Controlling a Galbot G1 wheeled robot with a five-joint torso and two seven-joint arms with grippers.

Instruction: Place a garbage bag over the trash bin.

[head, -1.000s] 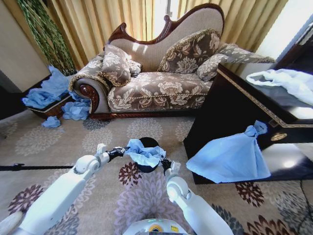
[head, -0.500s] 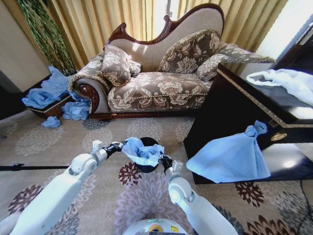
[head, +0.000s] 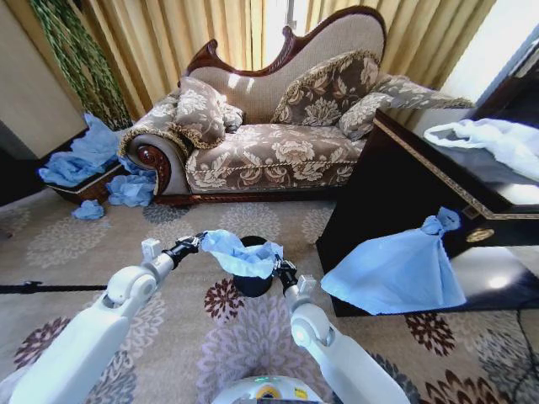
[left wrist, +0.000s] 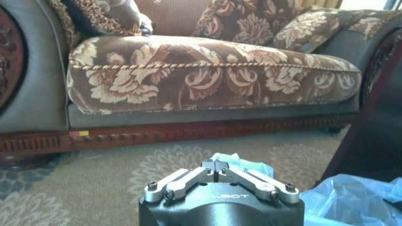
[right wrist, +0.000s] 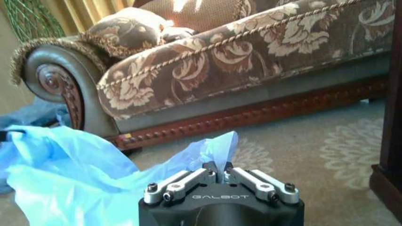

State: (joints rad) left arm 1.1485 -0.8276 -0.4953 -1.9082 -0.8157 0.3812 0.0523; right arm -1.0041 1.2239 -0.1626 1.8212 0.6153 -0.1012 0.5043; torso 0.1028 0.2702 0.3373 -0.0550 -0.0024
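The garbage bag (head: 240,255) hangs stretched above the trash bin (head: 253,282), pinched at one edge by the left gripper (head: 193,242) and at the other by the right gripper (head: 276,268). Both wrist views show fingers clamped tight on blue plastic, the sofa (left wrist: 207,80) beyond.

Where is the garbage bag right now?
In the head view, the garbage bag is stretched over the trash bin on the carpet before the sofa, held between the left gripper and right gripper.

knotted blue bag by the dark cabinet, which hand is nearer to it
Right. The right hand grips the garbage bag at the trash bin on the side toward the knotted blue bag. The left hand holds the bag's opposite edge, farther away.
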